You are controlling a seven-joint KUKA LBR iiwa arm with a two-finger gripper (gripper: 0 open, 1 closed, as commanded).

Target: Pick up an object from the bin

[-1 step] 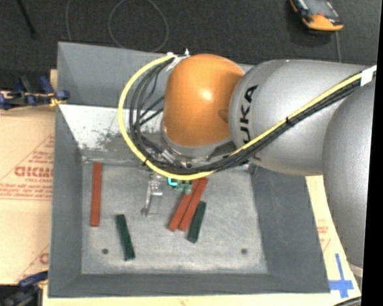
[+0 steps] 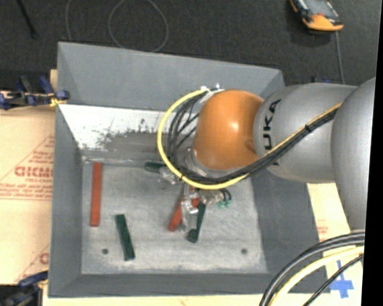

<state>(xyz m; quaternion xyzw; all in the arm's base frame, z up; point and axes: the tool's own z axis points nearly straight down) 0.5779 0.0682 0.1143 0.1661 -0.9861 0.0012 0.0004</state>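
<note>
The arm (image 2: 297, 137) comes in over the grey bin (image 2: 66, 173), and its round orange wrist cover (image 2: 226, 128), looped with yellow and black cables (image 2: 171, 161), hangs above the middle of the floor. The jaws sit low under that cover, down near the bin floor. From where I stand I cannot tell how far apart they are, nor whether anything is caught in them.

Two small things lie right at the jaws. A short red piece (image 2: 174, 220) slants just to the camera's left of them, and a short dark green stick (image 2: 195, 225) lies just to their right, with its far end running out toward the near wall. The two are close together, almost meeting under the jaws. Both seem to rest on the floor.

A small teal bit (image 2: 225, 200) lies a little farther to the right of the jaws. Behind them, toward the back wall, a dark green scrap (image 2: 152, 167) peeks out from under the cables. Well off to the left of the jaws, a long red bar (image 2: 96, 193) lies lengthwise along the bin's side. Between that bar and the jaws, nearer the front wall, lies a longer dark green bar (image 2: 125, 237), tilted.
</note>
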